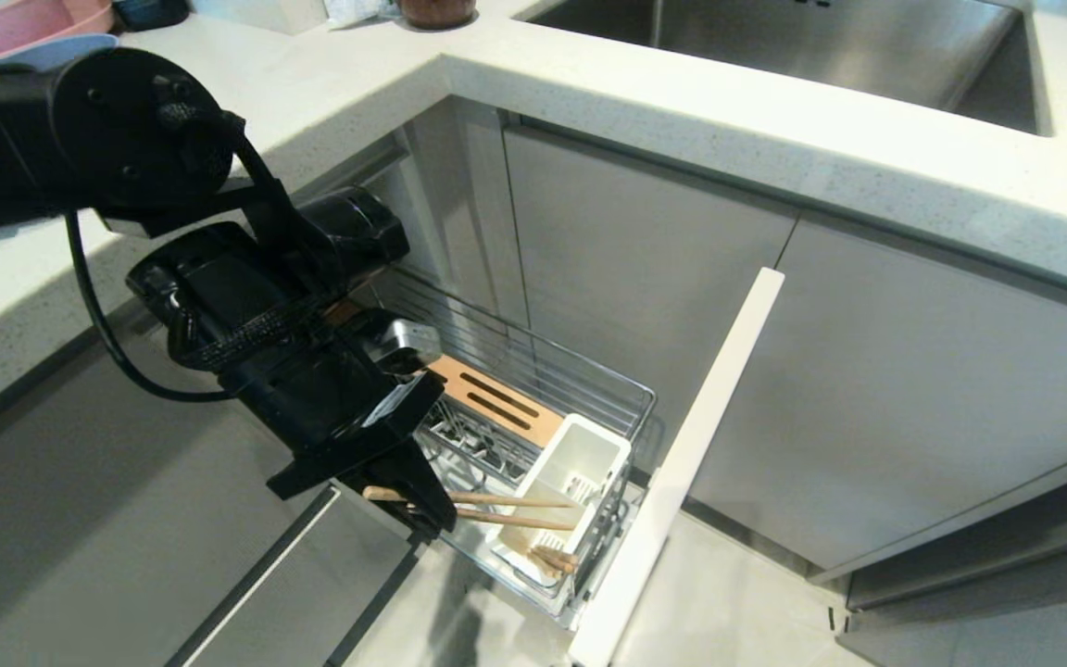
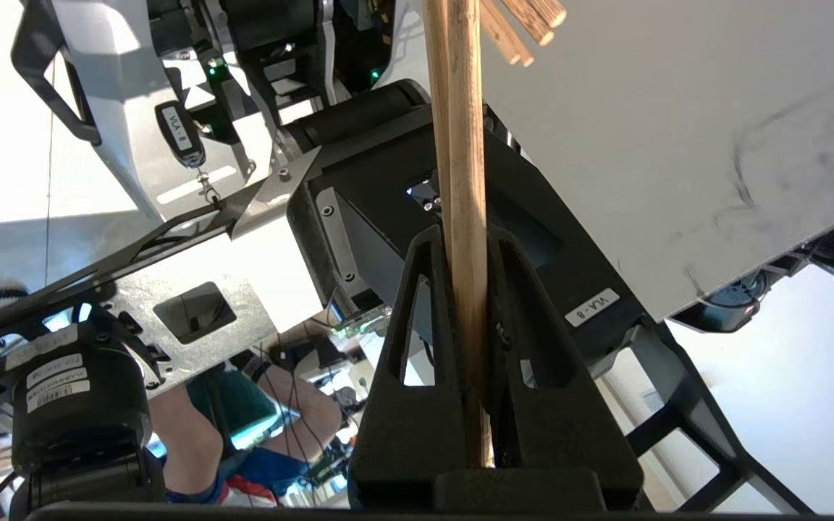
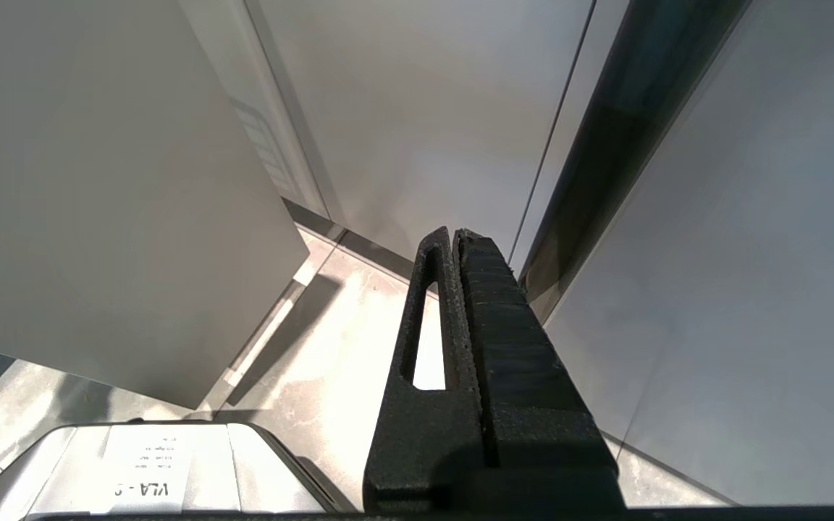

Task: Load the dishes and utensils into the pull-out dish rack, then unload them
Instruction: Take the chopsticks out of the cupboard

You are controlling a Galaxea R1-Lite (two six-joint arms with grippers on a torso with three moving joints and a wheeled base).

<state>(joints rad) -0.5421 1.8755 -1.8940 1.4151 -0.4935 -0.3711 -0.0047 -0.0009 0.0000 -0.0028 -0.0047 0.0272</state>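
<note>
My left gripper (image 1: 432, 517) hangs over the near side of the pull-out dish rack (image 1: 631, 396), shut on a pair of wooden chopsticks (image 1: 520, 510). They lie nearly level, their far ends over the white cutlery caddy (image 1: 589, 459). In the left wrist view the gripper (image 2: 460, 235) pinches the chopsticks (image 2: 459, 130) between both black fingers. More chopstick ends (image 1: 557, 559) stick out of the caddy. A pale blue plate (image 1: 70, 46) shows on the counter behind my left arm. My right gripper (image 3: 455, 235) is shut on nothing, low beside cabinet doors.
The rack's pale front panel (image 1: 682, 463) stands out from the cabinet, with a slotted wooden strip (image 1: 496, 400) inside the wire basket. A pink plate (image 1: 15, 23) lies on the white counter (image 1: 682, 102); a steel sink (image 1: 821, 42) is at the back right.
</note>
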